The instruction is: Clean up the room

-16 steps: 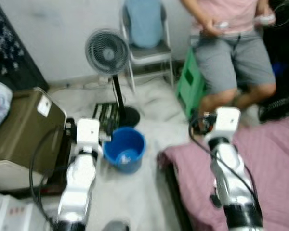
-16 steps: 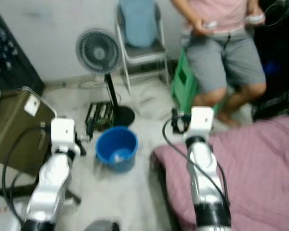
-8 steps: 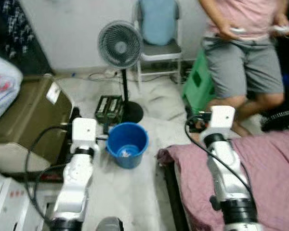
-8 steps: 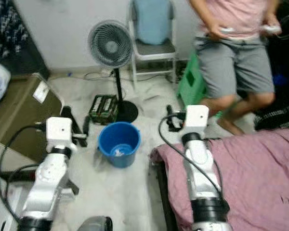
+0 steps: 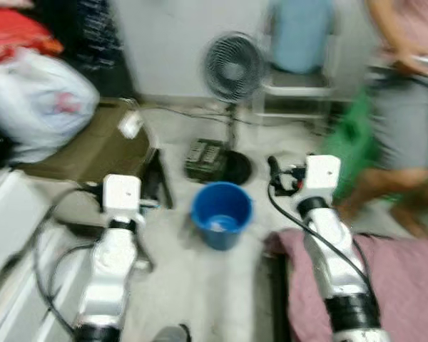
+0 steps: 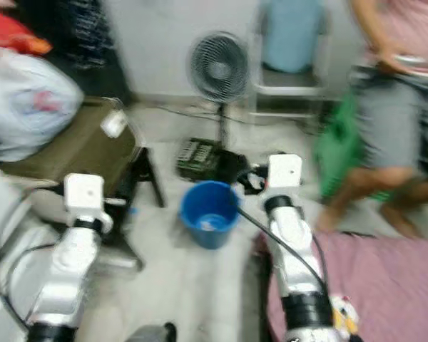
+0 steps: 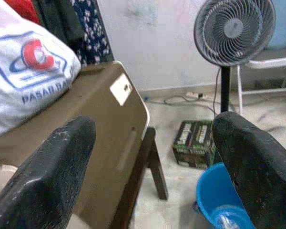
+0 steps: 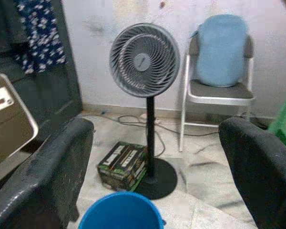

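Nearest the robot, on the right, a pink-purple bedspread (image 5: 399, 285) covered the corner of a bed, and a small stuffed toy (image 6: 342, 313) lay at its near edge. On the near left stood white furniture (image 5: 14, 271), too blurred to tell what kind.

Both silver arms were raised over the pale floor (image 5: 200, 285). The left claw (image 7: 152, 157) hung open and empty — its two black fingers (image 7: 47, 171) spread wide apart, framing an olive-brown case (image 7: 109, 124) with a white label that stood tilted on a dark stand. The right claw (image 8: 152, 162) was likewise open and empty, its fingers (image 8: 43, 171) well apart.

Between the two arms, on the floor, stood a blue bucket (image 5: 221, 214) with something small and pale at its bottom. Just beyond it lay a dark green box (image 8: 123, 164) with pale lettering, touching or nearly touching the round black base of a grey pedestal fan (image 8: 144, 62), which stood upright.

On the far left a white plastic bag (image 7: 24, 71) with red and blue print rested on the case, with something red (image 5: 14, 32) above it and dark patterned cloth (image 7: 88, 28) hanging behind. Farther back, against the wall, stood a metal folding chair (image 8: 219, 93) with a light blue cushion (image 8: 221, 50) propped on it. On the far right a person in grey shorts (image 5: 406, 132) and a pink top sat on a green stool (image 5: 346, 139) — the head views were blurred there.
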Tool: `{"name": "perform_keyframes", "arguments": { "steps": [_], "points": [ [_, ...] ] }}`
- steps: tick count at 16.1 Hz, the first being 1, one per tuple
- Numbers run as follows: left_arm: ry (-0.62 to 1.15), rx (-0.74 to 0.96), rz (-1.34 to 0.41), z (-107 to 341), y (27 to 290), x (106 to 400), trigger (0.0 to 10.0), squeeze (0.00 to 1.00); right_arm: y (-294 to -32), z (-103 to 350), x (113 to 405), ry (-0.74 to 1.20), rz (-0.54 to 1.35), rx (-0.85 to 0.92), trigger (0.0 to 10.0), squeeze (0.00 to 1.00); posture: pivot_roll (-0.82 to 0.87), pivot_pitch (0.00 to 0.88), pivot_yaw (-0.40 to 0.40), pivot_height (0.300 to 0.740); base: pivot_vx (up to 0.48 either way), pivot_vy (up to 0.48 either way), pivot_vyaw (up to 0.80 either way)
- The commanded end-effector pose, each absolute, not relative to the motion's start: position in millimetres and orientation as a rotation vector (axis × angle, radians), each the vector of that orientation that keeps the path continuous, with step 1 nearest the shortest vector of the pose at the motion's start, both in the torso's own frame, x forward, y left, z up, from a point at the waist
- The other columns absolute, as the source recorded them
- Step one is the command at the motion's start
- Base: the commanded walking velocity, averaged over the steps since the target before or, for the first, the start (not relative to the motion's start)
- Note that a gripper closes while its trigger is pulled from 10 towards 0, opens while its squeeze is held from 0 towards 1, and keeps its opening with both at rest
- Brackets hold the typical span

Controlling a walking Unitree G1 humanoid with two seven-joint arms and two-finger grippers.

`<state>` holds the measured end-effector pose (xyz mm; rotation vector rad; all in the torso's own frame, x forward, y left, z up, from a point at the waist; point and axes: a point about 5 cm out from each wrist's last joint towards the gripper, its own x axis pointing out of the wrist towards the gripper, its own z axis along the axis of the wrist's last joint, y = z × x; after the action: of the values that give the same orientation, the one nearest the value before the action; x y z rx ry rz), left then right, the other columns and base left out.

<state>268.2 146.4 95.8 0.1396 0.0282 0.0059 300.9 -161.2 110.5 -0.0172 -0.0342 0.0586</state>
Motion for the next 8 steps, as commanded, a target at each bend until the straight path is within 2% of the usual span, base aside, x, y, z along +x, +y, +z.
{"name": "perform_keyframes", "arguments": {
  "steps": [1, 3, 8],
  "points": [
    [0.018, 0.149, 0.0, 100.2, 147.5, 269.6, 10.0, 0.0, -160.2, 111.5, 302.1, -0.041, 0.059, -0.013, 10.0, 0.0, -0.03, 0.0, 0.006, 0.74, 0.0, 0.0, 0.8],
    [0.015, 0.141, -0.022, 100.7, 145.4, 270.4, 10.0, 0.0, -159.8, 111.1, 302.3, -0.041, 0.057, -0.011, 10.0, 0.0, -0.03, 0.0, 0.008, 0.74, 0.0, 0.0, 0.8],
    [0.002, 0.14, -0.048, 102.9, 141.1, 271.3, 10.0, 0.0, -161.0, 110.5, 302.1, -0.04, 0.047, 0.007, 10.0, 0.0, -0.03, 0.0, 0.01, 0.74, 0.0, 0.0, 0.0]
  ]
}}
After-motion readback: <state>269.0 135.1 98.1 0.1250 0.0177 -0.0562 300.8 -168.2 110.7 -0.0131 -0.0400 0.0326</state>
